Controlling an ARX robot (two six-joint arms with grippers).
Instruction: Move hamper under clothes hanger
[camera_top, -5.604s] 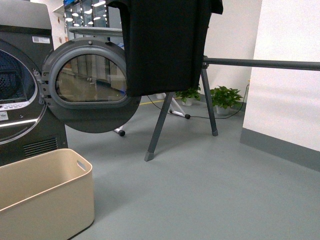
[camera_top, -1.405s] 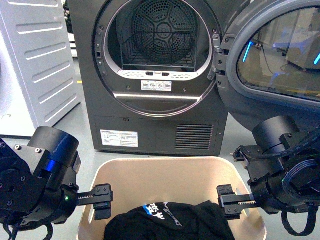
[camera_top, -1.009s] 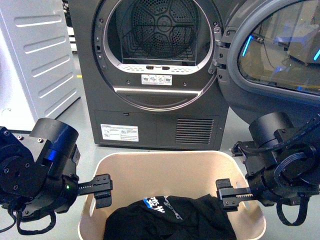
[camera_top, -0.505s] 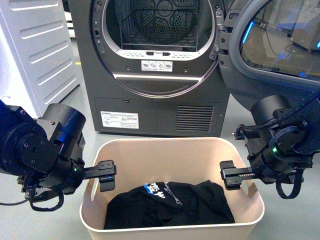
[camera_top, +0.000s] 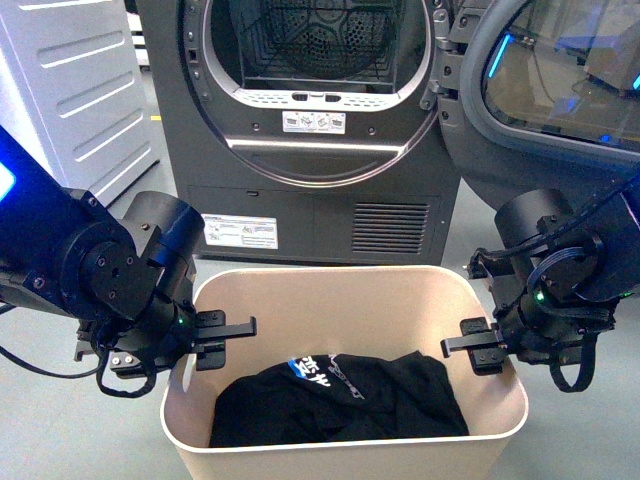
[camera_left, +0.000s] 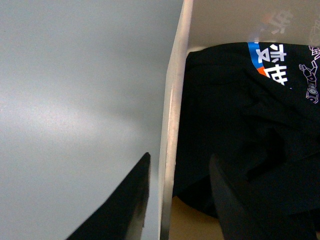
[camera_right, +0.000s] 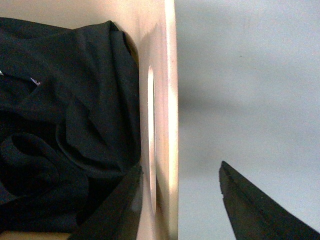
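The cream hamper (camera_top: 340, 275) stands on the floor in front of the dryer, with black clothing (camera_top: 340, 400) lying in it. My left gripper (camera_top: 218, 338) is open astride the hamper's left wall (camera_left: 172, 125). One of its fingers (camera_left: 125, 210) is outside and the other inside over the clothing. My right gripper (camera_top: 478, 350) is open astride the right wall (camera_right: 167, 100), by the oval handle cutout (camera_right: 151, 140). Neither gripper (camera_left: 180, 156) (camera_right: 180, 165) presses the wall. The clothes hanger is out of view.
A dark grey dryer (camera_top: 320, 210) stands right behind the hamper, its drum open and its round door (camera_top: 550, 90) swung out at the right. A white machine (camera_top: 70, 100) stands at the left. Grey floor (camera_top: 80, 430) lies on both sides of the hamper.
The hamper now shows higher and fuller in the front view. The left arm has moved a little to the right, and both arms are still at the hamper's side walls. The oldest frame showed the hanger with a black shirt instead.
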